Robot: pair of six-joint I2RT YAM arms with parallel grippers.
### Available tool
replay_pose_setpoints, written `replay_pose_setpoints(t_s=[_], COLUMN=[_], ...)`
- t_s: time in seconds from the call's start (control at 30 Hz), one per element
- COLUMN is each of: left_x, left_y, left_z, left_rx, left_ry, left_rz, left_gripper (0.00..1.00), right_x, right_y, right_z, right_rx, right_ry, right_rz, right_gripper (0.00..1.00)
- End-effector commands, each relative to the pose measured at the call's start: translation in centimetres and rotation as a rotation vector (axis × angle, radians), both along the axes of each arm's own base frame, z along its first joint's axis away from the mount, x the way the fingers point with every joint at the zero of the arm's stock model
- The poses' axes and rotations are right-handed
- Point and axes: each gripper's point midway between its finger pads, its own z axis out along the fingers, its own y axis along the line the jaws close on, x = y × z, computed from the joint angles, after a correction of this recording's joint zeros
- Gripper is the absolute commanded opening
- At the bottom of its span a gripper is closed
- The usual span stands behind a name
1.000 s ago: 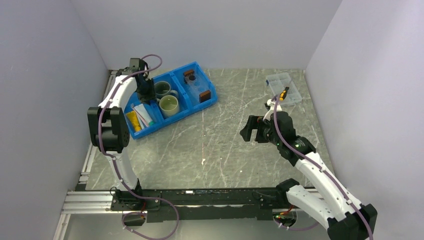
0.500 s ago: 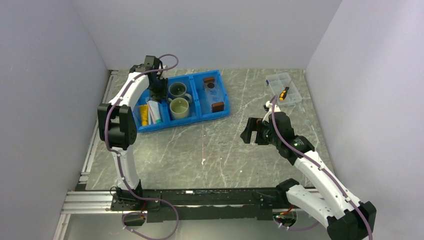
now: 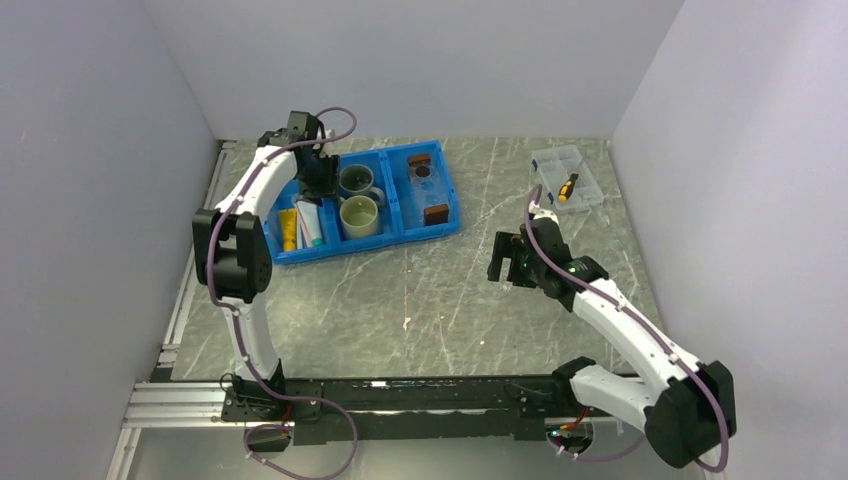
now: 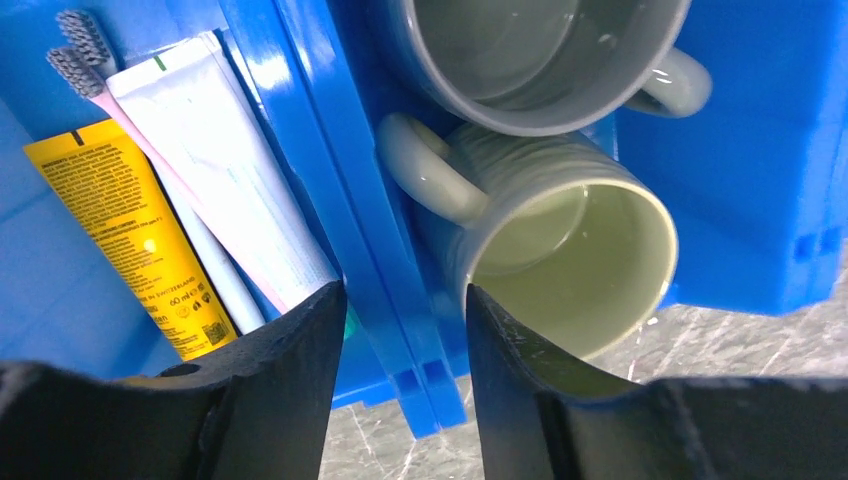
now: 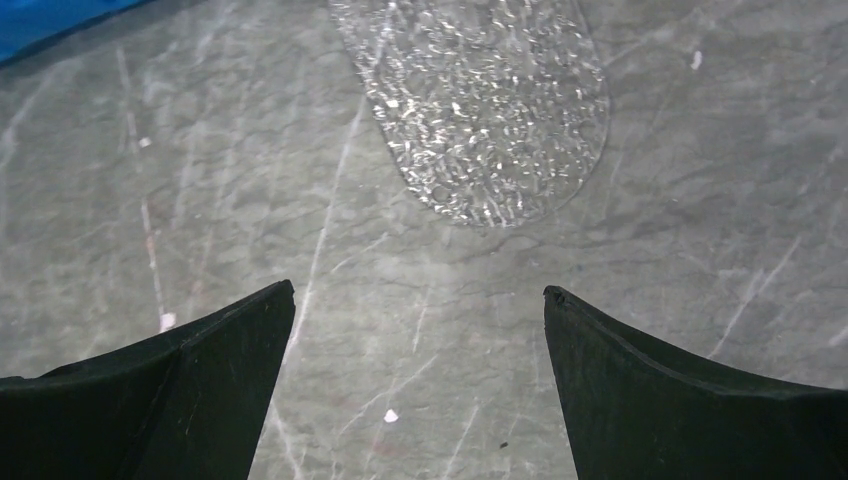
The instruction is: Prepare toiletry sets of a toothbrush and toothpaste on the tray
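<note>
toothbrush likely light, stiff: pinch mid-handle | toothpaste likely soft: grip flat sides | left fingers astride bin divider, clamping unclear | right fingers wide apart

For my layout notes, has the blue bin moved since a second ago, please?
Yes: the blue bin slid right, toward the clear compartment box, straightening.

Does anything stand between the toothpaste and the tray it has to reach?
Yes. The toothpaste lies in the left compartment of the blue bin, the tray in its right one. Between them sit two mugs in the middle compartment, flanked by the bin's two divider walls.
</note>
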Motion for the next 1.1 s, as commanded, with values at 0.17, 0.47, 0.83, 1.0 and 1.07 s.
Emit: replay_pose_setpoints(t_s=[0.17, 0.47, 0.83, 1.0, 1.07], left_x=[-1.7, -7.1, -13.8, -15.9, -16.4], left_y=[-1.0, -2.2, -1.8, -1.8, -1.8], left_z=[8.3, 10.7, 14.3, 13.7, 13.2], left_rx=[-0.085, -0.211, -0.266, -0.292, -0.298], left_ry=[-0.227, -0.305, -0.458, -0.498, -0.497], left_rz=[-0.006, -0.012, -0.054, -0.057, -0.062], left_gripper=[0.67, 0.77, 0.99, 0.99, 0.99], right_x=[5.2, 8.8, 11.3, 11.8, 12.0], right_y=[-0.8, -0.9, -0.2, -0.1, 0.0], right_z=[-0.1, -2.7, -5.0, -5.8, -6.1], right_rx=[-0.093, -0.116, -0.130, -0.135, -0.134], right_ry=[-0.020, 0.029, 0.070, 0.080, 0.085], right_rz=[-0.134, -0.162, -0.150, -0.157, -0.157], right_gripper=[0.95, 0.85, 0.77, 0.76, 0.75])
